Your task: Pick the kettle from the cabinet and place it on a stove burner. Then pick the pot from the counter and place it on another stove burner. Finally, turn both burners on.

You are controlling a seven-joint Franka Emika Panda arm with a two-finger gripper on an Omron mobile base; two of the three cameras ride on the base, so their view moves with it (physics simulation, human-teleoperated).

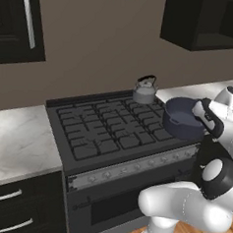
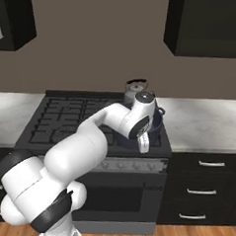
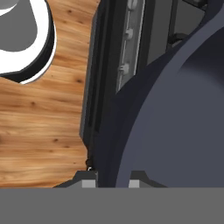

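Brown wall runs behind a wide black stove point(image 1: 107, 132) with dark grid grates on top and a row of small silver knobs along its front. White bench point(image 1: 15, 141) with faint grey lines sits on both sides of the stove, above dark drawers point(image 2: 205, 187) with silver handles. A black cabinet point(image 1: 206, 21) hangs on the wall up high on the right, and its shelf looks bare. The floor point(image 3: 39, 127) below is warm brown wood.

The kettle point(image 1: 145, 90) is small and silver-grey, with a black curved handle over the top. It stands upright on the back right burner of the stove.

The pot point(image 1: 183, 118) is round, dark blue-grey and has no lid. It is wider than the kettle, and a small loop handle shows on its side. It sits over the front right part of the stove, just in front of the kettle and apart from it. I cannot tell if its bottom touches the grate.

The white arm reaches over from the right, and its fingers point(image 3: 111, 177) are closed tight on the rim of the pot. In the hand view, the pot's dark curved wall is very close, with the stove front and the wood floor beside it.
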